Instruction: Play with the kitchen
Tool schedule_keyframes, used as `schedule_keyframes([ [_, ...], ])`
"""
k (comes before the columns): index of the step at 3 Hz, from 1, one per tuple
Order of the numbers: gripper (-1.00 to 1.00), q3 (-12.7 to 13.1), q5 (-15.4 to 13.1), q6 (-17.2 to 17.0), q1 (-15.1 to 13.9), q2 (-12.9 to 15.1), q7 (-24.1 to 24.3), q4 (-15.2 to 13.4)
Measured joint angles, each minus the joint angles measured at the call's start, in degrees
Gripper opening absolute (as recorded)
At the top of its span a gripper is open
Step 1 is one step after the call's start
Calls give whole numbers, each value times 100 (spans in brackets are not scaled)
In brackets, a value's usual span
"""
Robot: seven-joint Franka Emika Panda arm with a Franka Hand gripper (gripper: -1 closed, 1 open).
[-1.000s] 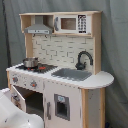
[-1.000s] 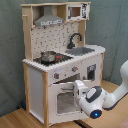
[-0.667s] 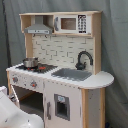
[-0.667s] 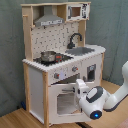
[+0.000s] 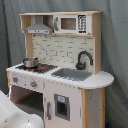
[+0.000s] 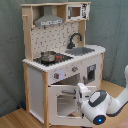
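Since the earlier frames we see the oven door swung wider open: the arm has shifted only slightly at the oven, and the kitchen (image 6: 60,60) stands where it stood.

Reading the second exterior view from its left, the kitchen rests on a wooden floor (image 6: 15,120) before a grey-green curtain (image 6: 10,50). On the hob sits the small pot (image 6: 48,56); further toward the second exterior view's right come the black faucet (image 6: 75,39) and the grey sink (image 6: 86,50). Below the knobs (image 6: 64,73), the oven door (image 6: 65,97) hangs swung open, and the gripper (image 6: 81,92) is at its free edge. We cannot tell how the gripper stands, since the white wrist is in the way, but we can tell that its fingers touch the door.

We judge the step in hand to be working the oven door. The next move calls for following the door's arc about its hinge rather than pushing straight, so the light panel does not bind.

In the first exterior view, only a white bulk of the arm (image 5: 12,115) shows at the lower corner on the first exterior view's left, cut off by the frame; the oven front (image 5: 22,97) is partly hidden behind it. The pot (image 5: 30,62), the sink (image 5: 72,74) and the faucet (image 5: 83,59) are plain.
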Motion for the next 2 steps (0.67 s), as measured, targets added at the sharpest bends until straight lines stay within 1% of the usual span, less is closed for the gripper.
schedule_keyframes([
  [1, 100, 18, 4, 0, 0, -3, 16, 0],
  [2, 100, 96, -23, -22, 11, -50, -265, 558],
])
